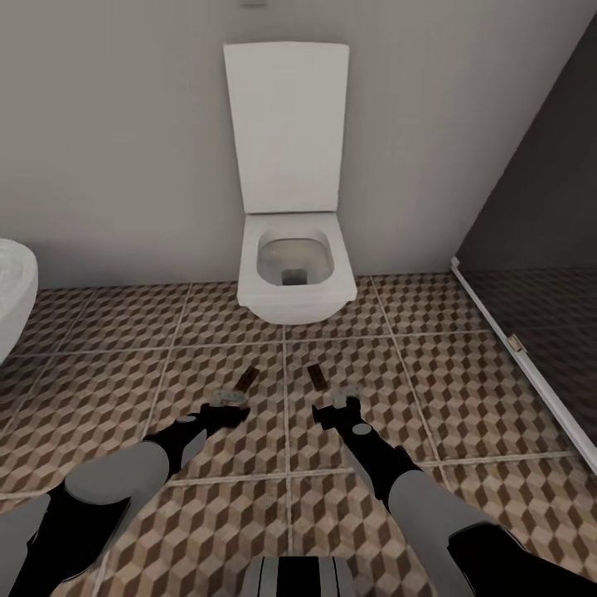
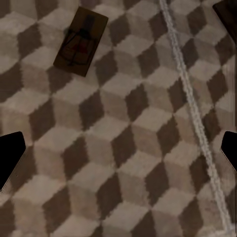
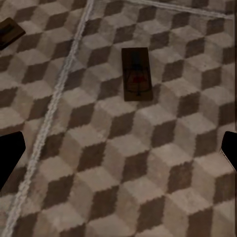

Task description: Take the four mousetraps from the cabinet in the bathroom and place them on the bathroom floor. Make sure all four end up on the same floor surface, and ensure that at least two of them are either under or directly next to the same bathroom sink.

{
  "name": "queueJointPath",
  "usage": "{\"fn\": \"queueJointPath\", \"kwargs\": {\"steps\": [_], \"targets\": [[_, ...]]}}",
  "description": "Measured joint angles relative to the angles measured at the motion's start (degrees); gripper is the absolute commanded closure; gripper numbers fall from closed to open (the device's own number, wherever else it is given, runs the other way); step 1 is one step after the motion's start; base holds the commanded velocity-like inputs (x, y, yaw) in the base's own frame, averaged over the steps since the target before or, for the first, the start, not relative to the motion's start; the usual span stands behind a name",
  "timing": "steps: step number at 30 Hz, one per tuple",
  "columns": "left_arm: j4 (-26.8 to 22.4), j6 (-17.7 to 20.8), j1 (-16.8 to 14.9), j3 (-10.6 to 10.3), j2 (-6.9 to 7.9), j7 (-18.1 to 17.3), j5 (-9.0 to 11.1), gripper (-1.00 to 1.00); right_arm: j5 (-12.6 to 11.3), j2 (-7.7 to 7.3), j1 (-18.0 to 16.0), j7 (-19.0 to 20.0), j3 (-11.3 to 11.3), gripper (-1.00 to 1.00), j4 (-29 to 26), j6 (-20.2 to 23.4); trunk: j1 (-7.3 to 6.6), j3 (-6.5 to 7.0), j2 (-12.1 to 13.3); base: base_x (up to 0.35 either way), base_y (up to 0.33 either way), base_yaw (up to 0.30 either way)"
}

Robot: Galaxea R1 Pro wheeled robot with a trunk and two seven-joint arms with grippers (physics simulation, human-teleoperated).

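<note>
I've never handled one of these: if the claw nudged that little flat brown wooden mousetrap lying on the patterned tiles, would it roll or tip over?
Probably neither. The flat brown wooden mousetrap lies flush on the cube-patterned tile floor, so it would likely slide. It looks thin and stiff, likely light for its size. Being so low, it may be awkward to pinch up.
</note>
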Motion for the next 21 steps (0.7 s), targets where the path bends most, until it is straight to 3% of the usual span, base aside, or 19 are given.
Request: {"fn": "queueJointPath", "kwargs": {"steps": [21], "targets": [[0.0,0.0,0.0,0.0,-0.07,0.0,0.0,-1.00,-0.1,0.00,0.0,0.0,0.0,-1.00,0.1,-0.1,-0.54,4.66,0.3,0.000,0.000,0.000]]}}
